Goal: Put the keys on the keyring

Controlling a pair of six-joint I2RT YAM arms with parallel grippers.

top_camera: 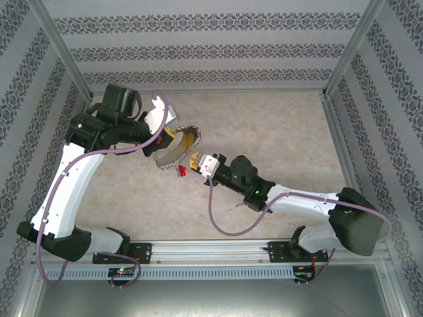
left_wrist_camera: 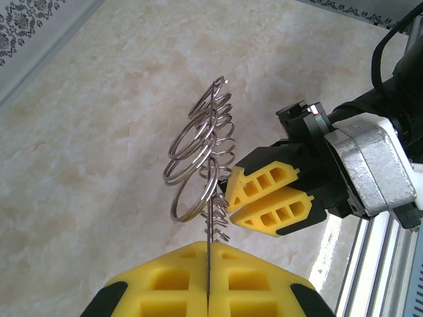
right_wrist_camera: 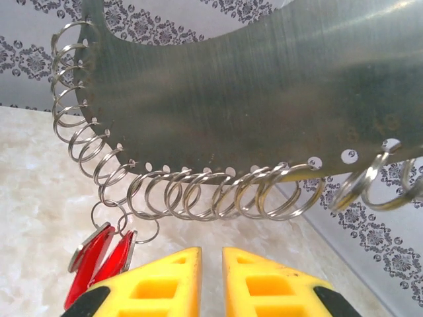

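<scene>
Two red keys (right_wrist_camera: 99, 256) hang under the keyring (right_wrist_camera: 264, 99), which my left gripper (left_wrist_camera: 208, 254) clamps upright so my right gripper (right_wrist_camera: 211, 254), narrow and empty, can reach its loops.

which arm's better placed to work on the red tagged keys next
Right: the right gripper is empty, jaws slightly apart, beside the red-tagged keys hanging off the keyring, which the left gripper is shut on.

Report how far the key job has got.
Done: two red-tagged keys hang from a loop of the keyring. In hand: left hand clamps the keyring by its edge; right hand sits below its loops, slightly open. Left: possibly a further key; I cannot tell.
</scene>
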